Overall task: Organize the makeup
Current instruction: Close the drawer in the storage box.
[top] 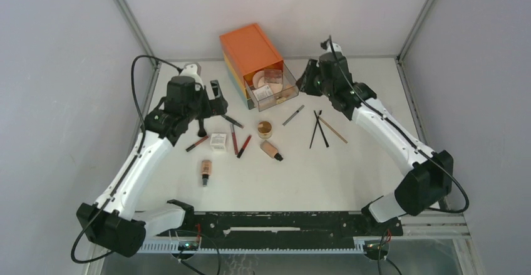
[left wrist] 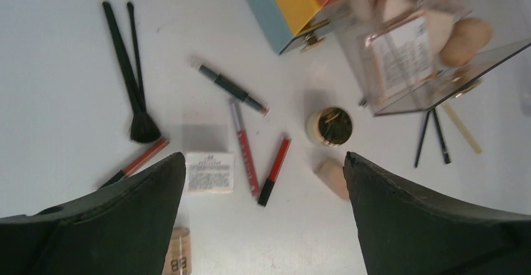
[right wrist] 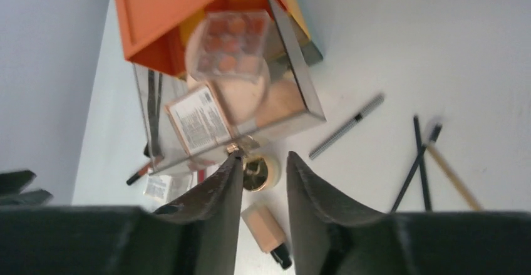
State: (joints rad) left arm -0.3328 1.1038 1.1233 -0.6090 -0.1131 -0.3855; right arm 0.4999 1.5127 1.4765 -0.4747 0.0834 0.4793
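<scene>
Most of the makeup lies loose on the table point(top: 350, 181) in front of the orange chest point(top: 250, 49), whose clear drawer point(top: 275, 97) stands pulled out to receive it. A peach palette point(right wrist: 228, 43) and a labelled box point(right wrist: 197, 121) already sit inside. The right gripper point(right wrist: 264, 159) hangs just off the drawer's front, beside its small gold knob point(right wrist: 241, 146). Its fingers are drawn in to a narrow gap with nothing between them (what it is heading for, I cannot tell). The left gripper point(left wrist: 264, 157) hovers above the near-left cluster, its fingers spread wide and empty. That stance suits dropping onto the white box point(left wrist: 210, 172) or a red pencil point(left wrist: 274, 170). The round gold compact point(top: 265, 129), a foundation bottle point(top: 271, 150) and the thin black brushes point(top: 318, 129) are not yet sorted.
</scene>
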